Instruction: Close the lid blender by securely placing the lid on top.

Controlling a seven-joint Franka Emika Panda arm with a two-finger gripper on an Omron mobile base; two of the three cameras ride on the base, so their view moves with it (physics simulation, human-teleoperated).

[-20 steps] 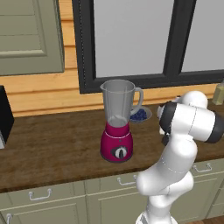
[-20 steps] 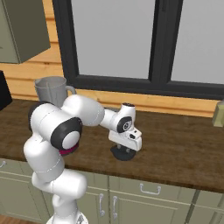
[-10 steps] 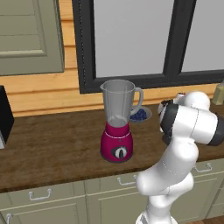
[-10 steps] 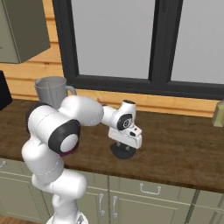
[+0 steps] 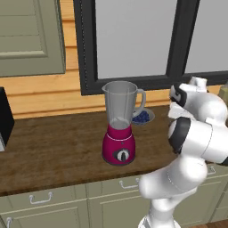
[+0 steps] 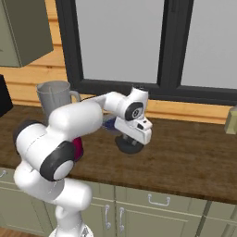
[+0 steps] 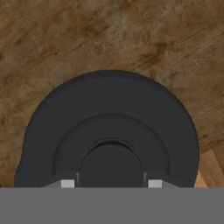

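Note:
The blender (image 5: pixel 119 125) stands on the wooden counter (image 5: pixel 53 151) with a magenta base, a dark dial and a clear open jar. In the right base view its jar (image 6: pixel 54 96) rises behind my arm. The lid (image 6: pixel 128 145), a dark round disc, hangs just above the counter to the right of the blender, with my gripper (image 6: pixel 131 138) shut on it from above. In the hand view the lid (image 7: pixel 109 109) spreads wide over the wood, and its centre knob sits between my fingertips (image 7: pixel 67 183) of the gripper (image 7: pixel 111 183).
A bowl of blueberries (image 5: pixel 141 117) sits behind the blender near the window sill. A black appliance (image 5: pixel 4 118) stands at the counter's left end, and a small pale object (image 6: pixel 231 119) at the right edge. A wall cabinet (image 5: pixel 26 35) hangs at upper left.
The hand has risen with the lid, which has come up off the counter. The blender has not moved.

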